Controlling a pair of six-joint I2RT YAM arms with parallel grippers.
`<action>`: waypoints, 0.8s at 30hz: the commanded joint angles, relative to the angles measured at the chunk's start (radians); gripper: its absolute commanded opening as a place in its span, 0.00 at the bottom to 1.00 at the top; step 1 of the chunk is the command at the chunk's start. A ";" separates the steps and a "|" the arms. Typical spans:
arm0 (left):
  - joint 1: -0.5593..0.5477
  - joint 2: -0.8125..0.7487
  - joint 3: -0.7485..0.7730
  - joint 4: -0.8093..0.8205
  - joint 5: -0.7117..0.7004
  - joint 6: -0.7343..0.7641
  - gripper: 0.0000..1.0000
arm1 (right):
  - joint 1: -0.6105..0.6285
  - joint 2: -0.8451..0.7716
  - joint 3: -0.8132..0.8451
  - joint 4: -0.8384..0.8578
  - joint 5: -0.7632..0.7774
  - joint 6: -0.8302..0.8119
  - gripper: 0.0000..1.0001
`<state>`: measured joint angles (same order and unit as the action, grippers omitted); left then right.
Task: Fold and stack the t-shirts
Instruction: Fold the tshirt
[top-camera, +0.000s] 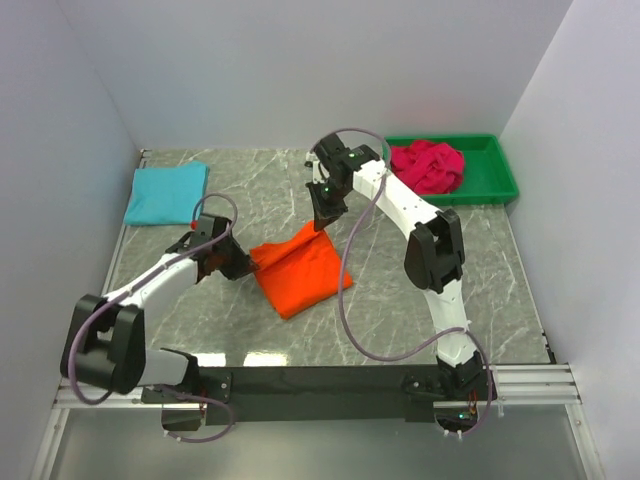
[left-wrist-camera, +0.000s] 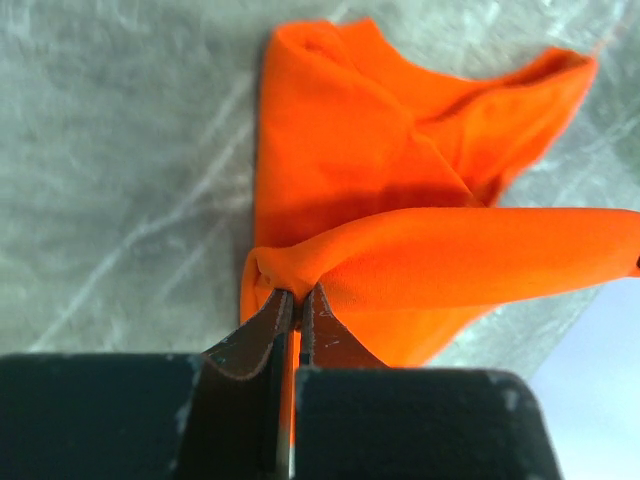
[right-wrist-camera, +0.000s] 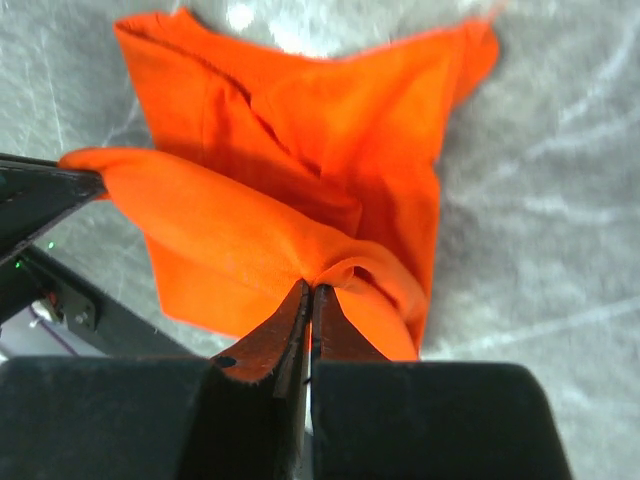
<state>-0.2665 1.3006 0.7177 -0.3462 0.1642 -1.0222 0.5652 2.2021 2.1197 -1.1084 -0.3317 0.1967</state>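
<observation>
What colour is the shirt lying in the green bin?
The shirt is crimson-pink, clearest in the top external view.

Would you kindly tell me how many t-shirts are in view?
3: orange t-shirt at mid-table; turquoise t-shirt folded, far left; crimson t-shirt crumpled in the green bin, possibly hiding others.

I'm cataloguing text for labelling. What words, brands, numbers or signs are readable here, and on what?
None readable in any view.
The orange tee, blue tee, pink tee and green bin show no print, label or number.
</observation>
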 joint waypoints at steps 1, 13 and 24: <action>0.018 0.058 0.005 0.099 0.017 0.053 0.01 | -0.011 0.018 0.000 0.117 -0.023 -0.036 0.00; 0.039 0.091 0.054 0.139 0.006 0.076 0.01 | -0.042 -0.010 -0.081 0.262 -0.026 -0.002 0.00; 0.039 0.157 0.091 0.206 -0.008 0.117 0.01 | -0.080 -0.012 -0.198 0.383 -0.009 0.041 0.00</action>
<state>-0.2321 1.4311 0.7769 -0.2012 0.1757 -0.9352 0.4976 2.2261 1.9362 -0.8108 -0.3592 0.2241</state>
